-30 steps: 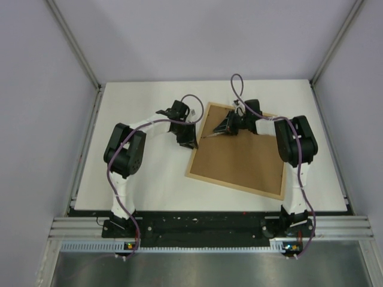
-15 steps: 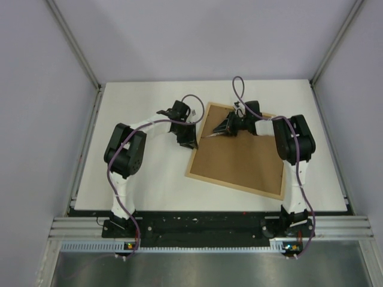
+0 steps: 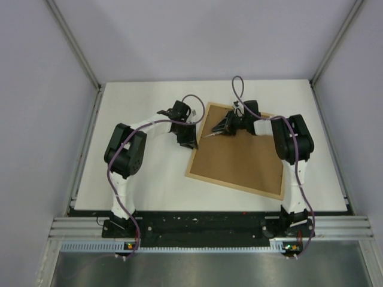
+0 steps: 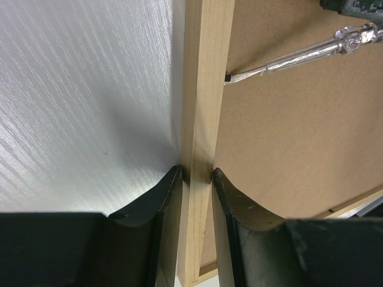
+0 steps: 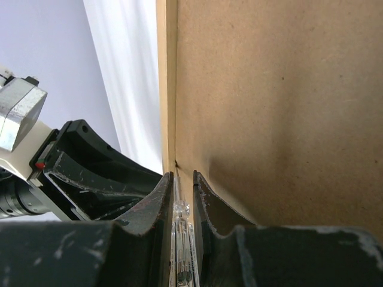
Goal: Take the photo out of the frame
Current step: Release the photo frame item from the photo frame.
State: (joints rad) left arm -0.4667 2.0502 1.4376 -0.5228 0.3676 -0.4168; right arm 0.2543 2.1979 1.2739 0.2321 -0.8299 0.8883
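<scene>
The frame [image 3: 233,186] lies flat on the white surface [image 3: 149,179], right of the middle, turned at a slant so that its far-left corner points away from the arms. Its brown backing board [image 3: 239,158] faces up and fills the whole opening inside the thin wooden border.

The left arm reaches in from the left to the frame's left side. The left fingers [image 4: 157,197] are clenched on that wooden rail, 1 pad pressing the outer face and the other the inner face beside the board.

The right arm bends back over the far end of the frame and points left. The right fingers [image 5: 158,197] are clenched on a slim screwdriver [image 4: 293,57] with a clear handle and a bright metal shaft. Its bright tip sits at the seam where the board meets the left rail, a little farther along the rail than the left fingers
</scene>
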